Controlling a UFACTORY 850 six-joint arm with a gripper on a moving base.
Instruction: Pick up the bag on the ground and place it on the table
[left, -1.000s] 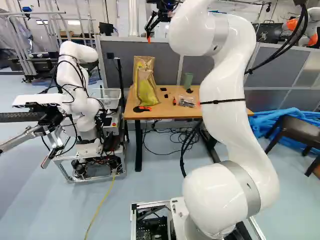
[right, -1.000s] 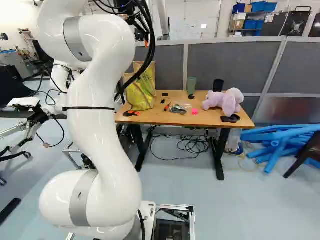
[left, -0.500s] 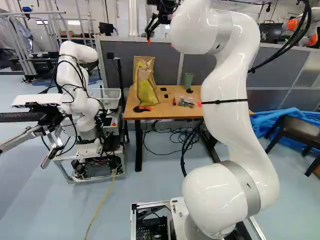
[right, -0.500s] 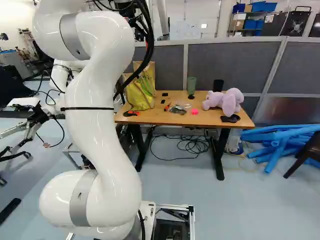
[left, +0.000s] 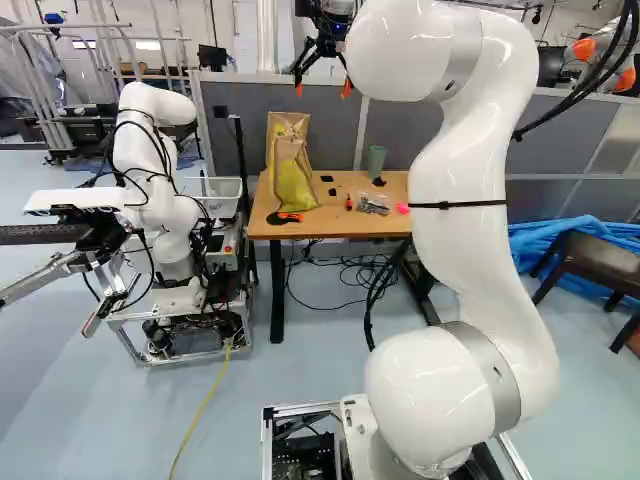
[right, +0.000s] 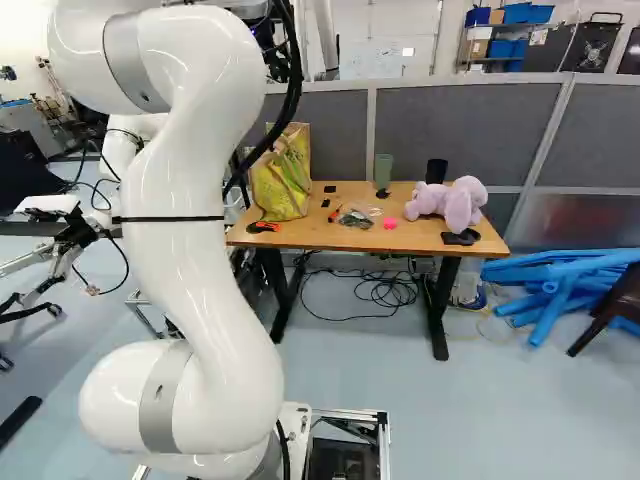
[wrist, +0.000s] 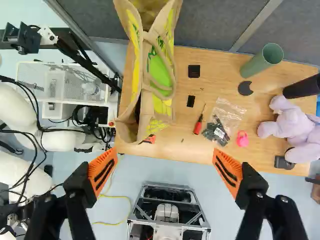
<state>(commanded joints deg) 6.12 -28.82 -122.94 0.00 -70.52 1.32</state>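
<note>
Gripper (left: 322, 88): fingers spread wide, holding nothing.
Shopping bag (left: 292, 180): upright on the wooden table (left: 335, 222), at its left edge in the left base view (green lettering up its side).

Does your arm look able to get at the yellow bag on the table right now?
Probably yes: the claw hangs open above table height, and nothing visible stands between it and the bag.

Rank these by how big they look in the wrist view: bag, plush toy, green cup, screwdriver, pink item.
1. Bag, though it stands tall toward the camera, which may enlarge it
2. Plush toy, partly cut off by the view's edge
3. Green cup
4. Screwdriver and pink item: too alike to rank
</note>
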